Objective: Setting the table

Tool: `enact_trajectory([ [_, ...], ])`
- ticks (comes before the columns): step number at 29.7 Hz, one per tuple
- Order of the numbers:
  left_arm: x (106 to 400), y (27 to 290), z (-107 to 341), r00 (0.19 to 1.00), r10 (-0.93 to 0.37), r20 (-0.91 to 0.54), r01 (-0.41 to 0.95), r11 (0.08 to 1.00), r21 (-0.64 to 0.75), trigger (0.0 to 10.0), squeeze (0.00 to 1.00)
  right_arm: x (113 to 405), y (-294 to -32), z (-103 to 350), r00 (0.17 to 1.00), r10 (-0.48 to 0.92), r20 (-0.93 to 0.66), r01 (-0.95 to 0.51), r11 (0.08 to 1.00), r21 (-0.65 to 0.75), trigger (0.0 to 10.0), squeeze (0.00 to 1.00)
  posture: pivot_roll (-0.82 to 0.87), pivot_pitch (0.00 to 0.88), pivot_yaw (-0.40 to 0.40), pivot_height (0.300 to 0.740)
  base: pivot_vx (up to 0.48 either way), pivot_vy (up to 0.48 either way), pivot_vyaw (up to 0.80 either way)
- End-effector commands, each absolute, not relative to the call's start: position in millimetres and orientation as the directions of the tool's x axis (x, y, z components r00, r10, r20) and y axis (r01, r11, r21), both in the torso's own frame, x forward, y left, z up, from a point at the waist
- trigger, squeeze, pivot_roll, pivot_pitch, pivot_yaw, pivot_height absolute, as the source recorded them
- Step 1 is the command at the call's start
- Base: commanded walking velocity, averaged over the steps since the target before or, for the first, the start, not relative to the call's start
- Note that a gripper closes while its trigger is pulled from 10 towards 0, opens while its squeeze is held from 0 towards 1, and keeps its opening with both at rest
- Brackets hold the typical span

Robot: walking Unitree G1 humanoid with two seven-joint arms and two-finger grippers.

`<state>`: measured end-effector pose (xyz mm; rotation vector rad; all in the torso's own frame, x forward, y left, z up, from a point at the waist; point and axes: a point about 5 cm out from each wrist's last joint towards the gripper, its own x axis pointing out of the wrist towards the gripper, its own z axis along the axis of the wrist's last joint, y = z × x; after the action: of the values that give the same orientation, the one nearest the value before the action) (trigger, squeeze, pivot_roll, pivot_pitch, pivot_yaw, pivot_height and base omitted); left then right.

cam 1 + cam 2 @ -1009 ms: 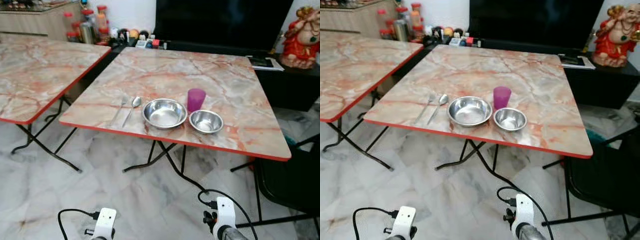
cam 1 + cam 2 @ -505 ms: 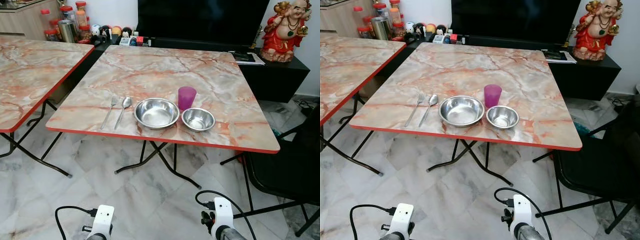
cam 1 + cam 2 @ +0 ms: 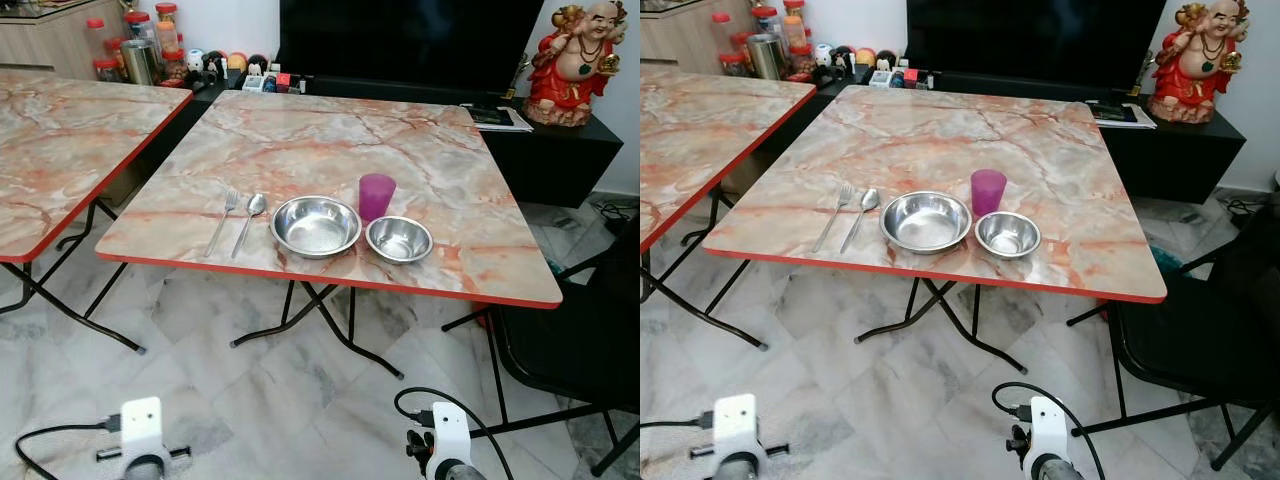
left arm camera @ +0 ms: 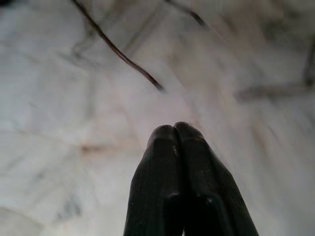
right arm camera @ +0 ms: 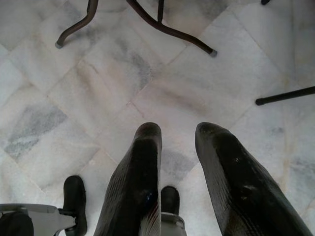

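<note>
On the marble-patterned table (image 3: 330, 140) ahead, near its front edge, lie a fork (image 3: 222, 220) and a spoon (image 3: 250, 218) side by side. To their right stand a large steel bowl (image 3: 316, 225) and a small steel bowl (image 3: 399, 239), with a purple cup (image 3: 376, 196) just behind them. Both arms hang low over the floor, well short of the table: the left arm (image 3: 140, 440) and the right arm (image 3: 440, 452). My left gripper (image 4: 174, 129) is shut with nothing in it. My right gripper (image 5: 179, 132) is open and empty above the tiles.
A second marble table (image 3: 60, 130) stands to the left with a gap between. A black chair (image 3: 580, 340) sits at the right. Black folding legs (image 3: 320, 320) cross under the table. Jars (image 3: 140, 50), a dark screen and a red statue (image 3: 585, 50) line the back.
The camera swung right and then settled. The left arm has shifted to the left in the eye views. The things on the table have not moved.
</note>
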<state>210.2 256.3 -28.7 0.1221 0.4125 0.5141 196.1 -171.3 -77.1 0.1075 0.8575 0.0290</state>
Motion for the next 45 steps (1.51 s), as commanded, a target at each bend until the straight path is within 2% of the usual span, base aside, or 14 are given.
enact_trajectory([
  [1,228,271,-3,0.787,0.579,-0.214,-0.554,0.816,0.166,10.0,0.0,201,-173,-74,0.664,0.064,-0.745,0.019,0.995,0.102,10.0,0.0,0.04,0.0,-0.08,0.74,0.0,0.0,0.0],
  [5,275,284,70,0.817,0.57,0.09,-0.577,0.809,0.114,10.0,0.0,201,-171,-75,0.655,0.079,-0.751,0.0,0.995,0.104,10.0,0.0,0.05,0.0,-0.082,0.74,0.0,0.0,0.0],
  [6,293,281,98,0.84,0.507,0.193,-0.533,0.839,0.114,10.0,0.0,201,-169,-75,0.654,0.083,-0.752,-0.006,0.995,0.104,10.0,0.0,0.05,0.0,-0.077,0.74,0.0,0.0,0.0],
  [8,299,277,108,0.851,0.473,0.227,-0.506,0.854,0.118,10.0,0.0,201,-169,-75,0.654,0.082,-0.752,-0.004,0.995,0.105,10.0,0.0,0.05,0.0,-0.07,0.74,0.0,0.0,0.0],
  [9,315,264,134,0.869,0.392,0.302,-0.442,0.889,0.118,10.0,0.0,201,-168,-75,0.655,0.077,-0.751,0.004,0.994,0.106,10.0,0.0,0.04,0.0,-0.062,0.74,0.0,0.0,0.0],
  [11,320,260,141,0.872,0.369,0.322,-0.422,0.899,0.112,10.0,0.0,201,-168,-75,0.656,0.076,-0.751,0.007,0.994,0.106,10.0,0.0,0.04,0.0,-0.058,0.74,0.0,0.0,0.0],
  [16,351,193,169,0.934,0.119,0.337,-0.138,0.99,0.033,10.0,0.0,199,-169,-76,0.654,0.06,-0.754,0.034,0.993,0.109,10.0,0.0,0.03,0.0,-0.042,0.74,0.0,0.0,0.0],
  [18,352,190,169,0.936,0.109,0.335,-0.125,0.992,0.025,10.0,0.0,199,-169,-76,0.654,0.059,-0.754,0.036,0.993,0.109,10.0,0.0,0.03,0.0,-0.042,0.74,0.0,0.0,0.0],
  [20,359,159,162,0.963,0.038,0.267,-0.017,0.997,-0.081,10.0,0.0,197,-169,-77,0.653,0.054,-0.755,0.043,0.993,0.108,10.0,0.0,0.01,0.0,-0.026,0.74,0.0,0.0,0.0],
  [21,361,137,154,0.976,-0.03,0.215,0.067,0.984,-0.167,10.0,0.55,196,-169,-77,0.652,0.049,-0.756,0.05,0.993,0.107,10.0,0.0,0.01,0.0,-0.024,0.74,0.0,0.0,0.0],
  [22,361,137,154,0.976,-0.03,0.215,0.067,0.984,-0.167,10.0,0.55,196,-169,-77,0.652,0.049,-0.756,0.05,0.993,0.107,10.0,0.0,0.01,0.0,-0.024,0.74,0.0,0.0,0.0],
  [23,360,129,152,0.976,-0.061,0.209,0.097,0.981,-0.167,10.0,1.0,196,-169,-77,0.654,0.044,-0.756,0.059,0.992,0.109,10.0,0.0,0.0,0.0,-0.022,0.74,0.0,0.0,0.0],
  [28,358,113,150,0.971,-0.122,0.204,0.156,0.974,-0.161,10.0,1.0,196,-173,-77,0.656,0.025,-0.754,0.086,0.99,0.108,10.0,0.0,-0.01,0.0,-0.016,0.74,0.0,0.0,0.0],
  [45,364,133,153,0.976,-0.119,0.184,0.15,0.975,-0.163,10.0,1.0,195,-171,-78,0.655,0.024,-0.755,0.092,0.99,0.111,10.0,0.0,-0.01,0.0,-0.008,0.74,0.0,0.0,0.0],
])
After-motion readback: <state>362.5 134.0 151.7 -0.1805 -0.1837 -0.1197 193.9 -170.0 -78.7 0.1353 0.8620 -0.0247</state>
